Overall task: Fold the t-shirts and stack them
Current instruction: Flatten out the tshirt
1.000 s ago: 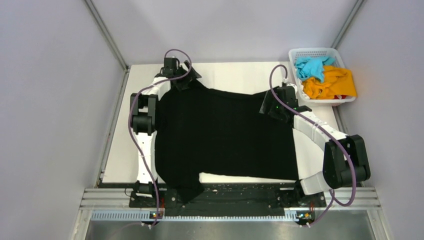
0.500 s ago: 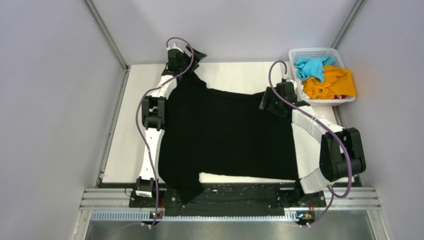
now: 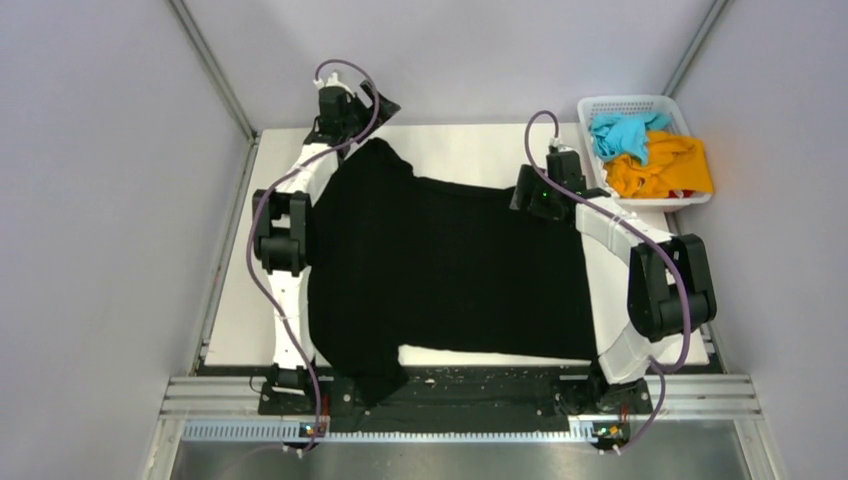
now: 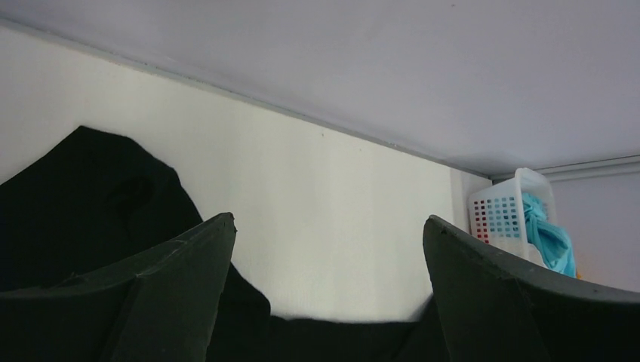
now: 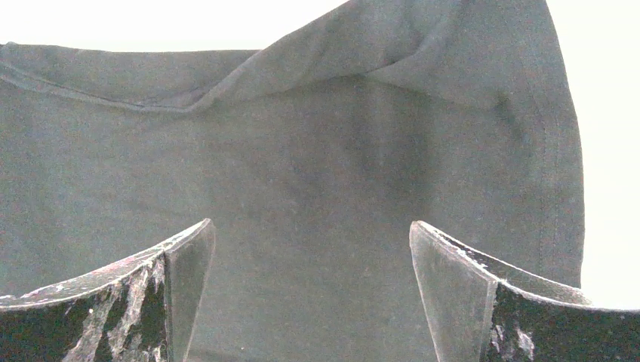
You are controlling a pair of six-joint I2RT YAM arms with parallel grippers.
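Black fabric t-shirt [image 3: 440, 270] lay spread on the white table [image 3: 460, 150]; my left claw [image 4: 328, 222] gaped empty beside its far left corner, my right claw [image 5: 310, 224] gaped empty over its far right corner. Turquoise-blue t-shirt [image 3: 622, 133] and orange-yellow t-shirt [image 3: 665, 165] filled the white lattice basket [image 3: 630, 103]

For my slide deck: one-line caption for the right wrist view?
Open right gripper over the black shirt, a flap folded along its far edge.

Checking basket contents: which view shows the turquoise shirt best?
Top external: the turquoise shirt lies uncovered in the white basket. Left wrist catches only a strip of it; right wrist shows none.
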